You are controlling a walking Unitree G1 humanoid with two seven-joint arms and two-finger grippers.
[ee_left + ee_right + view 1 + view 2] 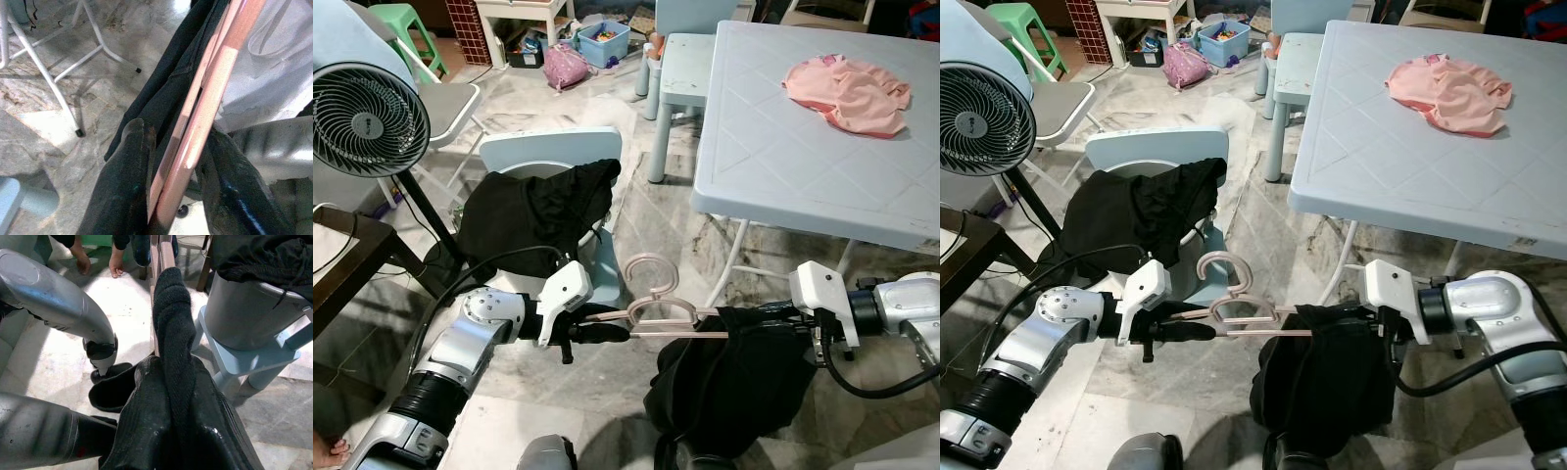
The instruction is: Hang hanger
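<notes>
Head views: the pink hanger, draped with a black garment, spans both grippers above the floor. Left wrist: left gripper clamps its stiff, light bar. Right wrist: right gripper pinches the soft, floppy cloth-covered end.

Head stereo downward; wrist close-ups.

One pink hanger, two black garments, one fan, one pale table, one pink cloth
</notes>
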